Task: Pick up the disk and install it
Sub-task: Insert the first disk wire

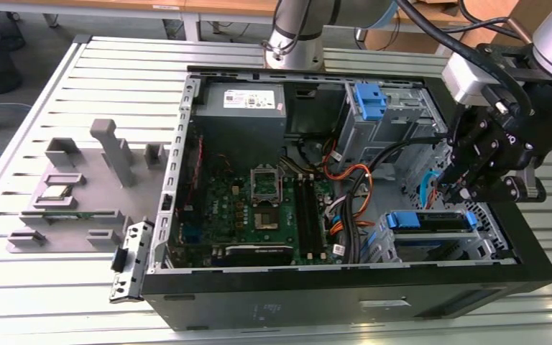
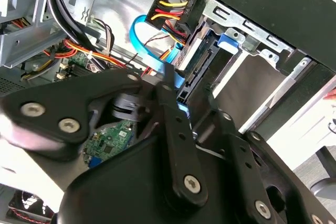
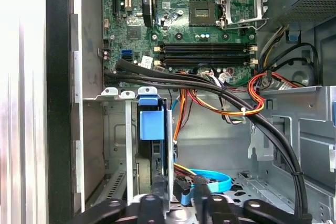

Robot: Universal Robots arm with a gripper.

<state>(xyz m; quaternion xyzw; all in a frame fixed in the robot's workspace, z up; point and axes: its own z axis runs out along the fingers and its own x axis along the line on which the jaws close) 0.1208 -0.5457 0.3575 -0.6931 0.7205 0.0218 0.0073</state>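
Note:
The disk point(image 1: 430, 221) stands edge-on in the drive cage at the case's front corner, on the exterior view's right, its blue carrier tab facing up. The first wrist view shows that blue tab point(image 3: 152, 124) between the cage's metal rails. In the second wrist view the disk's connector end point(image 2: 202, 61) sits in the cage beside a blue data cable point(image 2: 152, 51). My gripper point(image 1: 468, 195) hangs just above and behind the cage. It is open, with nothing between its fingers point(image 3: 149, 205).
The open case holds a motherboard point(image 1: 256, 201), a grey power supply point(image 1: 241, 100), a second blue bracket point(image 1: 370, 100) in the upper bay, and thick black and orange cables point(image 1: 353, 194) beside the cage. Grey fixtures point(image 1: 65, 194) stand on the slatted table at the exterior view's left.

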